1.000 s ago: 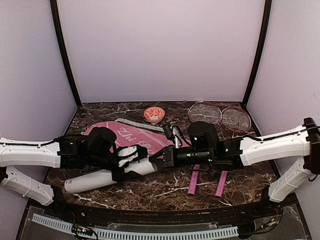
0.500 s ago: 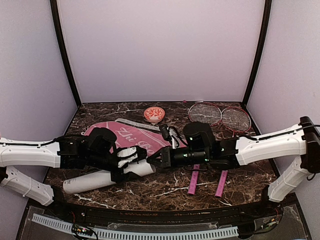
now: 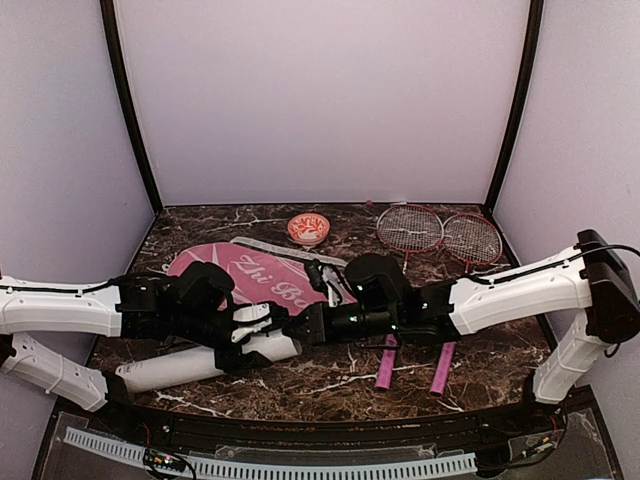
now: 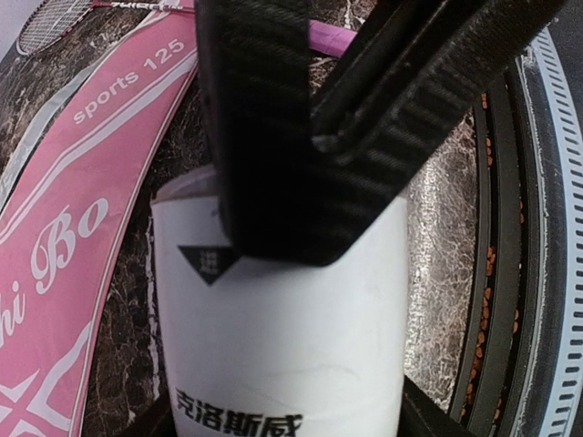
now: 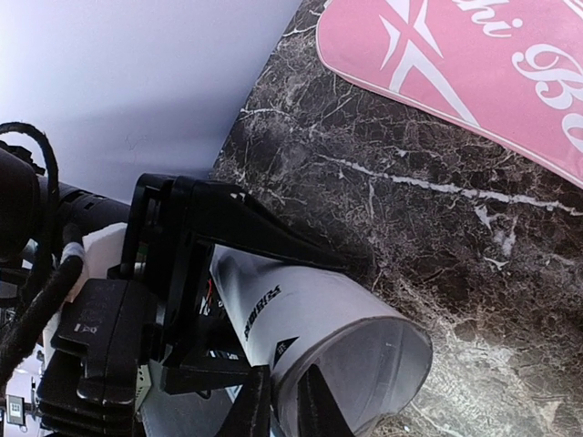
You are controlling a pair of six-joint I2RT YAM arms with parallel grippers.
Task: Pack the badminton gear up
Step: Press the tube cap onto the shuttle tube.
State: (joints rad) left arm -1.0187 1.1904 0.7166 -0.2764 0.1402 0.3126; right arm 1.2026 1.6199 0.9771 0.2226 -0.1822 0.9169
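Note:
The long white tube [image 3: 190, 362] lies slanted near the front left, and my left gripper [image 3: 245, 335] is shut on it near its open end. The left wrist view has the tube [image 4: 282, 364] held between my fingers. My right gripper [image 3: 300, 325] is at the tube's mouth [image 5: 364, 355]. Its fingers [image 5: 255, 405] stand a narrow gap apart: one outside the rim, one inside. The pink "Zhi Bo" cover [image 3: 255, 272] lies flat behind the tube. Two red-framed rackets [image 3: 410, 227] [image 3: 472, 238] lie at the back right, pink handles [image 3: 387, 365] towards me. No shuttlecock shows.
A small red-and-white bowl [image 3: 308, 229] sits at the back centre. The marble table [image 3: 320, 385] has walls on three sides and a black rail along its near edge. Both arms reach in low and meet at the middle.
My right gripper has moved slightly left and down at the tube's mouth, and one finger has gone inside the rim. The tube shifted slightly left in the left gripper.

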